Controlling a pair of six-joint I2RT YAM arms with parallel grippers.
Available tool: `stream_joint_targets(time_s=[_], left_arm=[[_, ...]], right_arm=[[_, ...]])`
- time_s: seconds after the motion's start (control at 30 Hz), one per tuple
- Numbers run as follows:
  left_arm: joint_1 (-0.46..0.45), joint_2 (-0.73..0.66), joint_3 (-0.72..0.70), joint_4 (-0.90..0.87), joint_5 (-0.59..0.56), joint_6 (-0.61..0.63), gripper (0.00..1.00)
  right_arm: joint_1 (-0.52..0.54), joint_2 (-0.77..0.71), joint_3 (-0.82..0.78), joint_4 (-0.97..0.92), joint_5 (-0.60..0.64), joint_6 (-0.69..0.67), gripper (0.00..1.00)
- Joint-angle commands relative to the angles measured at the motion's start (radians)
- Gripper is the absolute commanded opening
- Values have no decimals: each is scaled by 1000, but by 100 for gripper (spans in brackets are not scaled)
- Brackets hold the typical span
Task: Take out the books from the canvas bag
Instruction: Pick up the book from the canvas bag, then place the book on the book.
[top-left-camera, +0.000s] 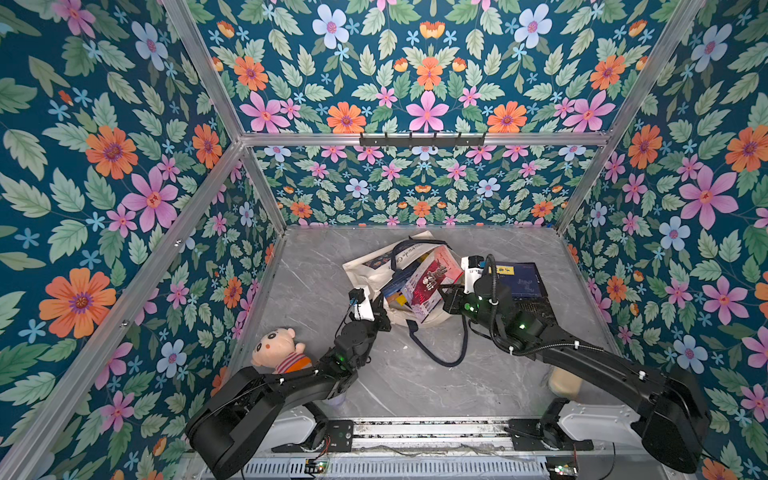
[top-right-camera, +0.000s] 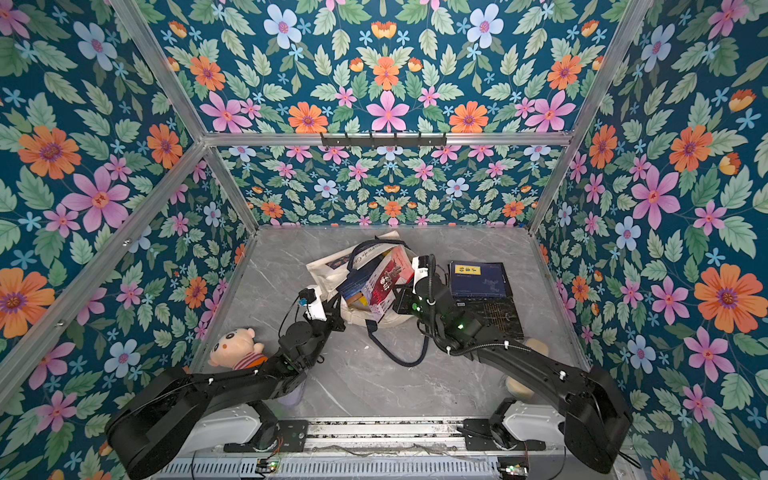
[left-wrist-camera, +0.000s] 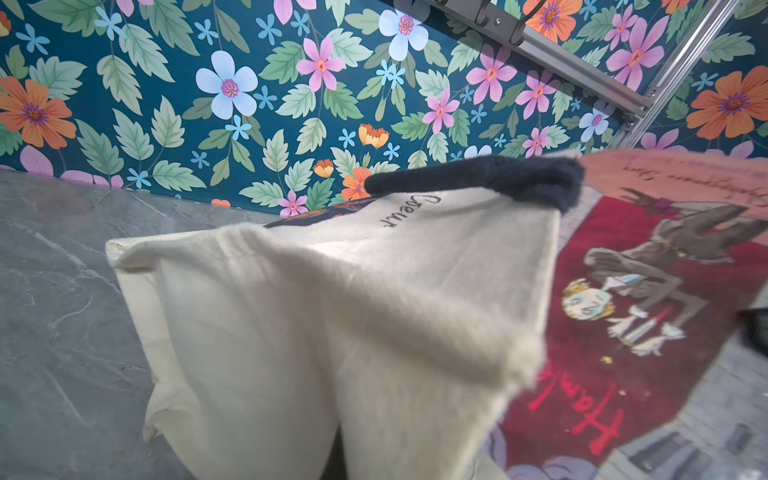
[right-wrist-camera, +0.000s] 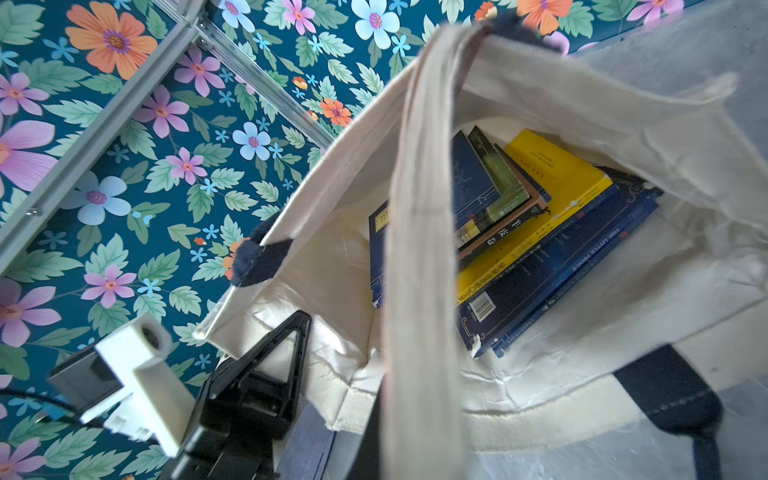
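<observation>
Cream canvas bag (top-left-camera: 365, 272) lies slumped at the far middle of the grey marble bench (top-left-camera: 395, 386), its mouth turned toward the near side. At its near-left rim the left fingers (right-wrist-camera: 282, 353) are clenched on the cloth, holding that edge up. The right fingers (top-left-camera: 448, 293) grasp a red book (top-left-camera: 430, 282) that sticks out of the mouth, tilted. Inside the bag, a yellow book (right-wrist-camera: 557, 174) sits among navy books (right-wrist-camera: 561, 257). Just right of the bag, a navy book with a yellow label (top-right-camera: 478, 278) rests on a black book (top-right-camera: 498, 318). A plush doll (top-left-camera: 276, 347) lies at near left.
</observation>
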Motion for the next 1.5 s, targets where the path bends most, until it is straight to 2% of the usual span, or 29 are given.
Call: stream_joint_targets(time_s=[0.0, 0.2, 0.33, 0.57, 0.93, 1.2, 1.47], left_arm=[[1, 3, 9, 39, -11, 2, 0], [1, 4, 10, 37, -8, 1, 0], [2, 2, 10, 36, -7, 1, 0], [2, 4, 10, 36, -7, 1, 0], [1, 10, 12, 36, -2, -1, 0], [2, 16, 13, 36, 0, -5, 0], [1, 17, 15, 37, 2, -4, 0]], right_arm=[[-1, -79, -16, -22, 75, -6, 0], [-7, -245, -67, -136, 235, -2, 0], [-90, -317, -93, -244, 292, 36, 0], [-355, -441, -216, -304, 135, 171, 0], [-625, -498, -371, -270, -37, 254, 0], [-692, -408, -419, -166, -119, 278, 0], [-725, -365, -445, -221, -53, 331, 0]])
